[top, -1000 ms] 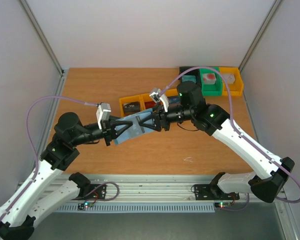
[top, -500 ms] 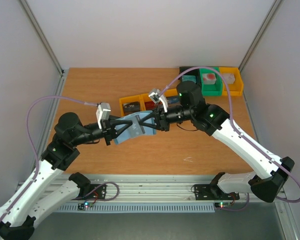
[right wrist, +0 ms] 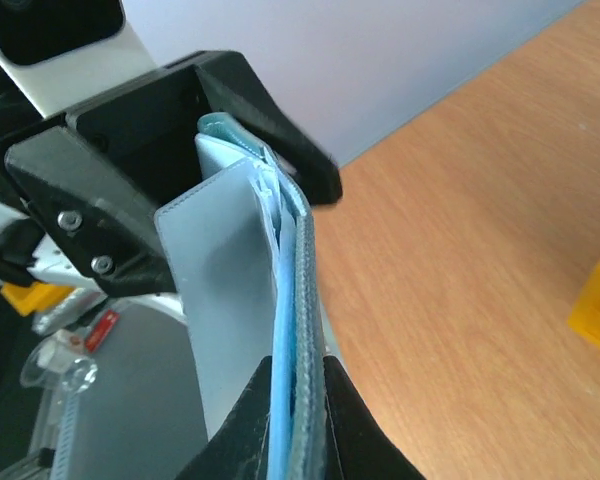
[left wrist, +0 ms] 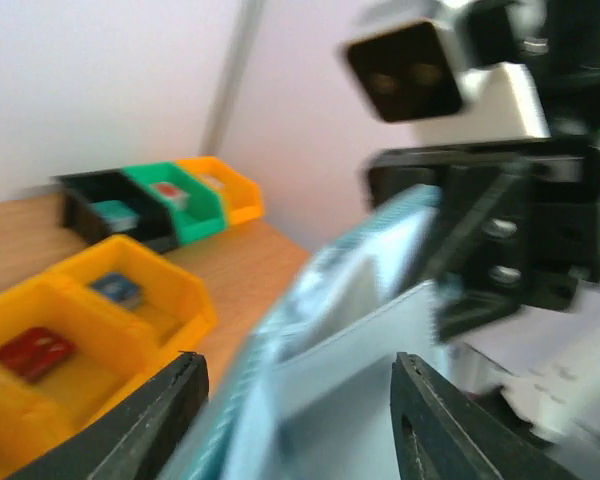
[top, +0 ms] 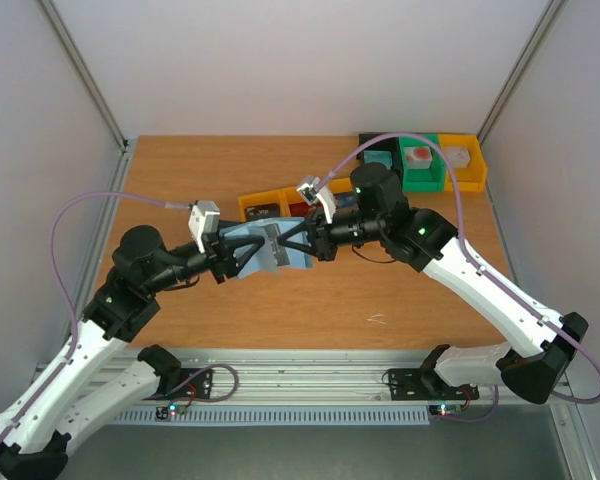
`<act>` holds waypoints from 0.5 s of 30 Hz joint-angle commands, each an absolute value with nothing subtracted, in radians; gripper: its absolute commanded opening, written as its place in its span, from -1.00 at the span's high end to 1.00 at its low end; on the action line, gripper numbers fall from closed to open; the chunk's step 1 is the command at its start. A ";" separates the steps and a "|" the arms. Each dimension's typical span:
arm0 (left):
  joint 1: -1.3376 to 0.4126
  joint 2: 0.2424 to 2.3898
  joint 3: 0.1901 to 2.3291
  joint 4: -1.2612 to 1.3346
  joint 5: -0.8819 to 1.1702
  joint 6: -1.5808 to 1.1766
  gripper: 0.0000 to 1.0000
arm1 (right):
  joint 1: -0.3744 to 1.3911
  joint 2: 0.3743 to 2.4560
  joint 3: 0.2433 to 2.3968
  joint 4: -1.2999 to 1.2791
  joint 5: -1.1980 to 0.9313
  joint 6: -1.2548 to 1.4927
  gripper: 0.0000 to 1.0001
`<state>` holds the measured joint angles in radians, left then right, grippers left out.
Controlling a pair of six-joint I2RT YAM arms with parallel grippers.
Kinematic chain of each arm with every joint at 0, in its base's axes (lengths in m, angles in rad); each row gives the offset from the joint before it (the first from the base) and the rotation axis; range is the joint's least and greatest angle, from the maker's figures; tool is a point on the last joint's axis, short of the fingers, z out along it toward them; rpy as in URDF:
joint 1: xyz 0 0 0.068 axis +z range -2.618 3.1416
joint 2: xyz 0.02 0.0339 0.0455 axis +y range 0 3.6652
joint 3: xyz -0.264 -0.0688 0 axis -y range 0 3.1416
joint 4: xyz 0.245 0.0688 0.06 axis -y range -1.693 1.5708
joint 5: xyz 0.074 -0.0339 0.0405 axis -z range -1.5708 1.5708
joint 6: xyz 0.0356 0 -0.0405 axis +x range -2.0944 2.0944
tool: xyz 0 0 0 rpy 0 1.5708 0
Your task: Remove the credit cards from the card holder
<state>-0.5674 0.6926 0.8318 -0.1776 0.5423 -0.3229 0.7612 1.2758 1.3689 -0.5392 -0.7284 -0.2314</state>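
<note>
1. Card holder (top: 268, 251): a blue folding wallet held off the bench (top: 180, 180) near its middle, stretched between the two pincers. In the right wrist view (right wrist: 235, 290) it stands on edge, pale grey inner leaf and teal stitched rim side by side. In the left wrist view (left wrist: 330, 340) it is blurred.
2. Right pincer (top: 299, 246), at the card holder's 3 o'clock end: fingers (right wrist: 250, 420) pressed together on the wallet's edge, gripping it.
3. Left pincer (top: 234, 260), at the 9 o'clock end: its fingers (left wrist: 170, 400) stand well apart with the wallet's edge between them and are not clamped on it.
4. Row of yellow bins (top: 245, 206), just past the card holder at its 12 o'clock. The dark grey card (top: 264, 211) lies in the bin at the 9 o'clock end.
5. Red card (left wrist: 35, 350) lies flat in one yellow compartment. The blue card (left wrist: 115, 288) lies in the compartment next to it. From above, the right arm hides that part of the row.
6. At 2 o'clock from the card holder, in the bench's back corner, stand a black bin (top: 365, 140), a green bin (top: 422, 182) and a far yellow bin (top: 472, 150), touching in a line. Each holds a chunky block.
</note>
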 commanded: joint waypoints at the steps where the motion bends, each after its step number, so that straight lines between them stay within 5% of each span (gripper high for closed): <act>1: -0.569 0.694 0.799 -0.249 0.080 -0.227 -0.03 | 0.758 1.244 1.417 -0.610 -0.612 -0.250 0.98; 5: -0.536 0.732 0.771 -0.323 -0.207 -0.102 -0.03 | 0.760 1.230 1.434 -0.626 -0.588 -0.219 0.98; 8: -0.504 0.718 0.777 -0.329 -0.227 -0.072 -0.06 | 0.759 1.236 1.465 -0.717 -0.333 -0.177 0.98; 15: -0.491 0.646 0.808 -0.183 0.219 -0.010 -0.03 | 0.843 1.460 1.704 -1.186 0.473 -0.087 0.98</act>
<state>-0.4931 0.6861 0.7750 -0.3122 -0.0368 -0.0704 0.7685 1.3464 1.6001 -0.9203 -0.0330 -0.1421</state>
